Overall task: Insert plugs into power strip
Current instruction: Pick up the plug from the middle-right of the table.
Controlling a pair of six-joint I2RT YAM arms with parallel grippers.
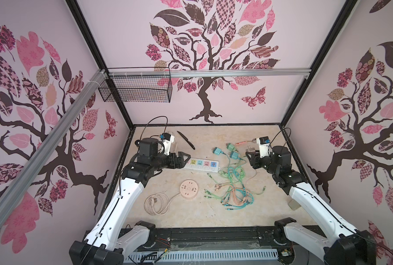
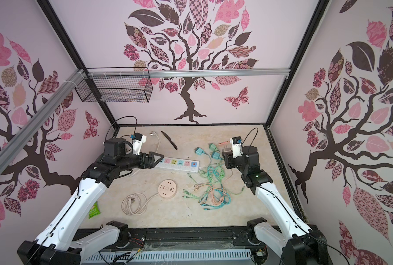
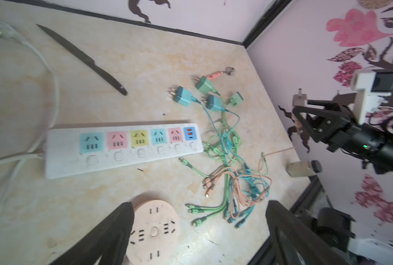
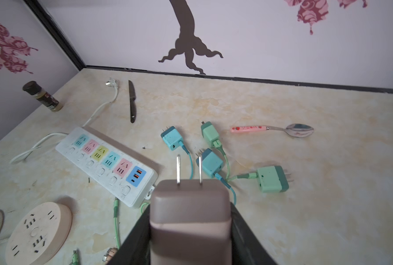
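Peach plug (image 4: 191, 206) — clamped inside the right tool (image 4: 189, 214).

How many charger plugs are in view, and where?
5. Two teal plugs and two mint green plugs lie on the table past the power strip; the peach-pink one is in the right gripper. None seems hidden.

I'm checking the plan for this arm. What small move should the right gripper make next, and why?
Probably swing the right gripper toward the strip and tip the peach plug prongs-down over a socket: it holds the plug in the air, every socket is empty, and the open left gripper hovers at the strip's cord end.
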